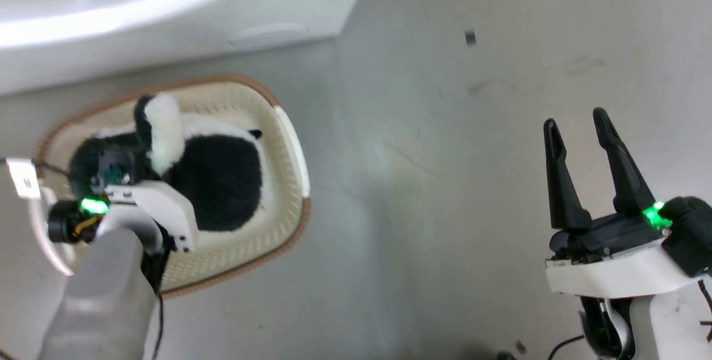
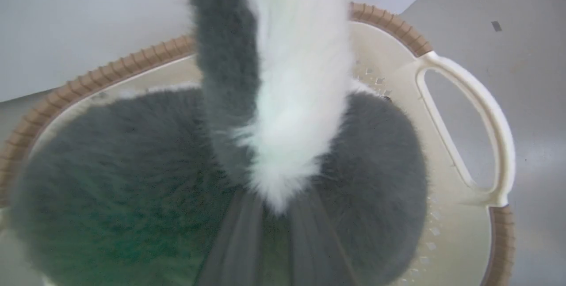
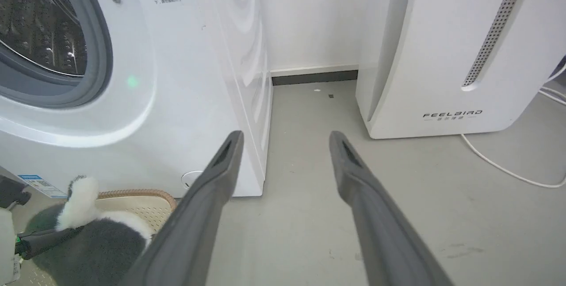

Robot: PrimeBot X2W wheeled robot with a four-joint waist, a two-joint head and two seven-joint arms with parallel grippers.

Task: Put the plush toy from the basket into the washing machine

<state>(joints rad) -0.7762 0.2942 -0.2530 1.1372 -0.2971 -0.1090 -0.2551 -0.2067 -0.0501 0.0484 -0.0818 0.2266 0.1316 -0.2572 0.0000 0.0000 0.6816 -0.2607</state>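
The plush toy (image 1: 222, 182) lies in the cream basket (image 1: 289, 221), black with a white-edged tail (image 1: 164, 132) standing up. My left gripper (image 1: 125, 171) is down on the toy at the tail's base, its tips buried in fur. In the left wrist view its fingers (image 2: 239, 242) stand close together, pinching the white tuft of the toy (image 2: 376, 166) above the basket (image 2: 389, 20). The washing machine (image 1: 167, 20) stands just behind the basket, its drum (image 3: 40, 20) uncovered. My right gripper (image 1: 575, 123) hovers open over bare floor, fingers (image 3: 221, 166) spread, with toy (image 3: 97, 250) and basket (image 3: 141, 195) at lower left.
A white FEELBIRD appliance (image 3: 442, 56) stands right of the washer with a floor gap between them. A white cable (image 3: 499, 166) trails on the grey floor (image 1: 445, 182). A blue sticker (image 3: 37, 184) marks the washer's base. The basket handle (image 2: 486, 113) sticks out to the right.
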